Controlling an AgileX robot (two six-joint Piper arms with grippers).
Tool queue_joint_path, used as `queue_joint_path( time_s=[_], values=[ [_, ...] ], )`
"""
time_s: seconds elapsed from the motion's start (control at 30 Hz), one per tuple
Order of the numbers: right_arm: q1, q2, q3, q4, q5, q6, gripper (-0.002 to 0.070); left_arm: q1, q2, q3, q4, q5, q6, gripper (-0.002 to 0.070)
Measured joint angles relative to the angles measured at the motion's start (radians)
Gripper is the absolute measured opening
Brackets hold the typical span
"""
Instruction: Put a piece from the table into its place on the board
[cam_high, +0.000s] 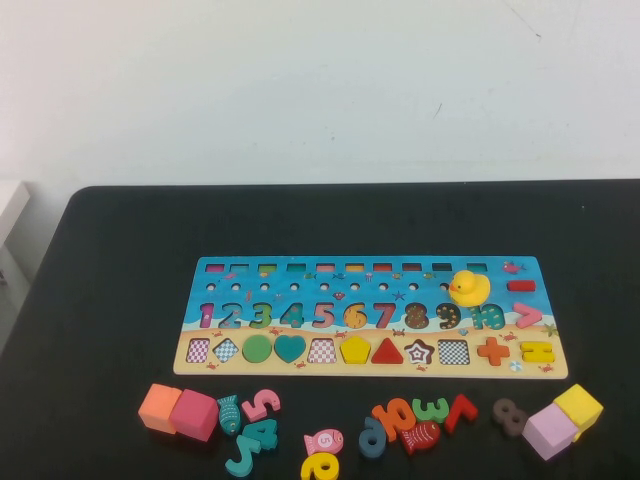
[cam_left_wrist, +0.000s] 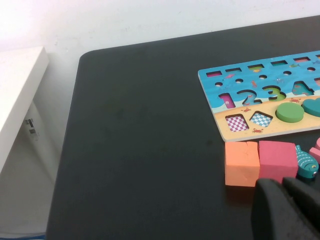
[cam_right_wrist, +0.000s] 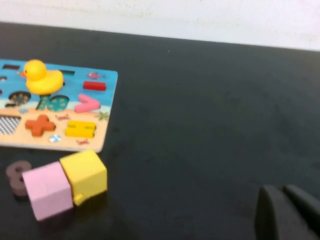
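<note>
1. Yellow, flat and solid, the small wooden pentagon piece (cam_high: 355, 349) sits flush in its pentagon-shaped hollow on the long wooden sea-and-beach puzzle board (cam_high: 370, 275), well ahead of both pincers
2. It looks light, stiff and smooth. Seated, it offers almost no edge, so on the table a pinch across two opposite sides would suit best
3. Left gripper (cam_left_wrist: 282, 187): fingers pressed together, empty, high over the matte black tabletop (cam_left_wrist: 150, 125), with a pink cube (cam_left_wrist: 277, 159) just ahead of it
4. Right gripper (cam_right_wrist: 282, 192): fully closed on nothing, above bare table, with a yellow cube (cam_right_wrist: 85, 172) and a lilac cube (cam_right_wrist: 46, 190) well off to its side
</note>
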Motion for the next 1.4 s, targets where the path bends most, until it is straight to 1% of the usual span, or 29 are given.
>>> queue_joint_path(
  time_s=[0.13,0.3,0.73,1.4],
  values=[
    [0.000,0.000,0.000,0.000,0.002,-0.047,0.0019,0.000,0.000,0.000,0.000,0.000,0.000,-0.0001],
    [0.000,0.000,0.000,0.002,0.002,-0.006,0.0019,0.000,0.000,0.000,0.000,0.000,0.000,-0.0001],
    [0.000,0.000,0.000,0.004,0.002,0.027,0.0019,0.000,0.000,0.000,0.000,0.000,0.000,-0.0001],
    [0.000,0.000,0.000,0.004,0.002,0.031,0.0019,0.000,0.000,0.000,0.000,0.000,0.000,-0.0001]
  ],
)
